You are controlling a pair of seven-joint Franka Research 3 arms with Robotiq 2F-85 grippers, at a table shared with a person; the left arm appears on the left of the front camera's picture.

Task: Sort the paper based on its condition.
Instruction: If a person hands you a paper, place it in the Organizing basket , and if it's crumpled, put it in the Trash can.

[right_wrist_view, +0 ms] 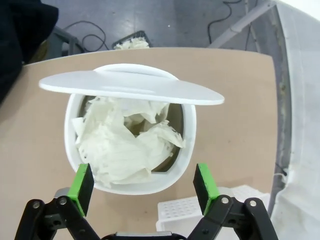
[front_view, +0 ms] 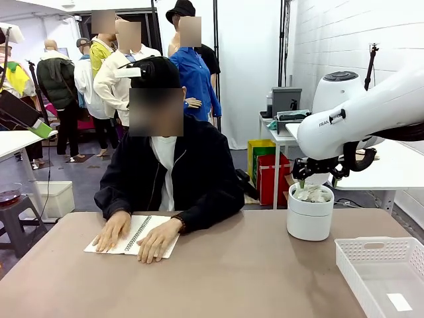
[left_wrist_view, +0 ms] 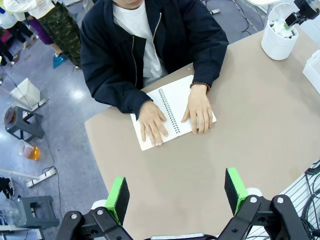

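- Front view: the right gripper [front_view: 321, 177] hangs just above the white bin [front_view: 309, 225] at the table's [front_view: 232, 278] right side. Its jaws are spread wide and hold nothing. Crumpled white paper [front_view: 313, 194] shows at the bin's mouth. A white basket [front_view: 371, 255] stands near the bin. Small print on the right arm [front_view: 361, 109] begins "FRAN"; the rest is too small to read.
- Left wrist view: the left gripper [left_wrist_view: 176, 195] is fully apart and empty, high above bare table. The person's hands [left_wrist_view: 199, 107] lie flat on an open spiral notebook [left_wrist_view: 172, 95]. The bin [left_wrist_view: 276, 42] with its paper [left_wrist_view: 278, 27] stands well apart, at the far corner.
- Right wrist view: the right gripper's green pads [right_wrist_view: 82, 181] stand wide, one at either side of the bin's near rim [right_wrist_view: 135, 187], gripping nothing. Whether they touch it I cannot tell. The paper [right_wrist_view: 125, 145] is a creased, wrinkly white heap inside, below a tilted white lid [right_wrist_view: 130, 87].
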